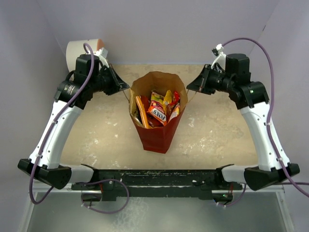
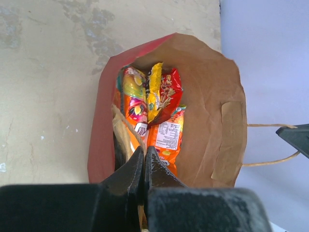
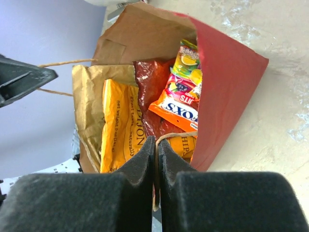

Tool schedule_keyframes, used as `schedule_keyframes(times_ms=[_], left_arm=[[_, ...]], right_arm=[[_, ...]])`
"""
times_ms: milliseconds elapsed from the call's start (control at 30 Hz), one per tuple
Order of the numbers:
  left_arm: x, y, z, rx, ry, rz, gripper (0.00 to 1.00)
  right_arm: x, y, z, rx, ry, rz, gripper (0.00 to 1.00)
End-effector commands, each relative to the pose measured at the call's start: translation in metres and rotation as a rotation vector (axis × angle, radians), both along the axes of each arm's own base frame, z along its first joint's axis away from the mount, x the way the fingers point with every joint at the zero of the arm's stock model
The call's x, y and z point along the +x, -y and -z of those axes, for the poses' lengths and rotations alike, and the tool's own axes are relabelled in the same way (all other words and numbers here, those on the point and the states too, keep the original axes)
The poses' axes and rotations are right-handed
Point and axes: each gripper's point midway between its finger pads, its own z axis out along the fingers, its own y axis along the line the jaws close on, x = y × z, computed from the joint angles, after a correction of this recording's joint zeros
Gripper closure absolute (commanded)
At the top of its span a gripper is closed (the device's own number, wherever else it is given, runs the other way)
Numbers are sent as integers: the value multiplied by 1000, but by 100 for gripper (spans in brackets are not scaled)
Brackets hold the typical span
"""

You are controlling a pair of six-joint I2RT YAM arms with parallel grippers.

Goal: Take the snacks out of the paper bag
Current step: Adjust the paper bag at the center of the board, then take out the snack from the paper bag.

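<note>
paper bag: red outside, kraft brown inside | string handles: tan | snacks: yellow-orange packet, dark red bag, orange pack with white band, red-and-yellow pack | table: mottled beige | my left claw, my right claw: matte black | my arm shells: white | my cables: purple

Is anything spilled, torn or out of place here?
Nothing is spilled or torn. The bag stands on the table with the snacks all inside. The one curious thing: the left gripper and right gripper each pinch a string handle, stretching the bag wide open.
</note>
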Motion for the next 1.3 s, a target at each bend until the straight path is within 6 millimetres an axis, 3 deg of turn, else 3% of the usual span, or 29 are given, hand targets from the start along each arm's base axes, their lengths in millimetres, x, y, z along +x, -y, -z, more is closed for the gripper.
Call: schedule_keyframes(times_ms=[0,100,167,233,300,400,533,600,667,833,933,1100,1267], left_arm=[[8,-11,-43,-28,164,-62,100],[5,-14,-9,6,63,-79,100],[0,-16,5,9,19,-89,100],[-5,-17,9,0,20,-96,100],[-8,-21,7,-1,31,-109,100],[-9,-23,1,0,47,-116,100],[-10,-23,-6,-6,61,-112,100],[-11,-22,-9,-8,68,-108,100],[-11,-22,-9,-3,67,-105,100],[-11,-22,-11,-4,72,-101,100],[-10,-21,-14,-8,78,-97,100],[-10,-18,-16,-18,81,-84,100],[-12,-18,-18,-22,88,-78,100]], right_arm=[[16,-7,-19,9,94,-42,92],[23,9,31,-119,-30,12,87],[26,19,51,-229,-104,5,83],[28,38,46,-354,-90,22,66],[34,51,22,-395,-26,86,50],[35,50,-15,-386,74,83,36],[32,14,-45,-331,154,17,30],[28,-15,-60,-324,208,-12,27],[22,-46,-62,-306,223,-66,26],[-1,-126,-19,-323,174,-259,26],[-15,-160,10,-347,138,-335,29],[-22,-189,52,-410,105,-380,33],[-22,-195,102,-518,19,-380,43]])
